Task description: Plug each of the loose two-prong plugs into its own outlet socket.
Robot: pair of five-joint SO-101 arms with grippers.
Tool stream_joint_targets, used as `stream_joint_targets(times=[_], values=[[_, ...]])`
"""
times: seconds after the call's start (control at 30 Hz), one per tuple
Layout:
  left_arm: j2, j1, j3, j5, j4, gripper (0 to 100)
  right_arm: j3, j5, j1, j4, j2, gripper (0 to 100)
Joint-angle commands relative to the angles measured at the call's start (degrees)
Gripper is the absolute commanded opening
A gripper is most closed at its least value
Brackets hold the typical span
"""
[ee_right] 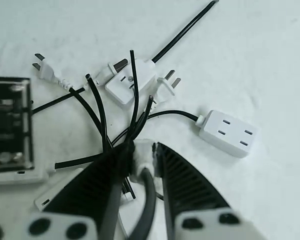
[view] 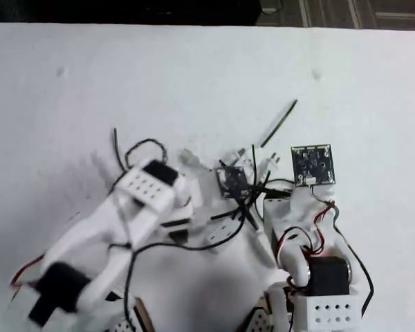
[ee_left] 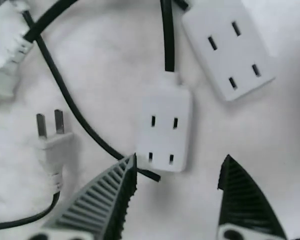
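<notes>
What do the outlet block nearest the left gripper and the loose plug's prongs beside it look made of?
Outlet block: likely moulded white plastic, with a smooth matte face and rounded corners. Prongs: likely metal; they are flat grey blades with a dull sheen.

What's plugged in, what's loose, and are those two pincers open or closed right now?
Left pincer, open, holding nothing.
Middle socket block, all slots empty.
Second socket block, all slots empty.
Loose plug, unplugged, lying on the table.
Right pincer, shut on a white cord end; its prongs are hidden.
</notes>
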Motion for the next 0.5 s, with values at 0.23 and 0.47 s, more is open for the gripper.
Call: stream_joint_targets(times=[0.23, 0.47], values=[[17.27, 0.48, -14.07, -0.18, 1.32, 27, -0.18, -0.53, 0.22, 0.22, -0.22, 1.7], [18.77, 2.86, -14.33, 2.29, -0.35, 3, -0.18, -0.62, 0.22, 0.13, -0.22, 1.7]])
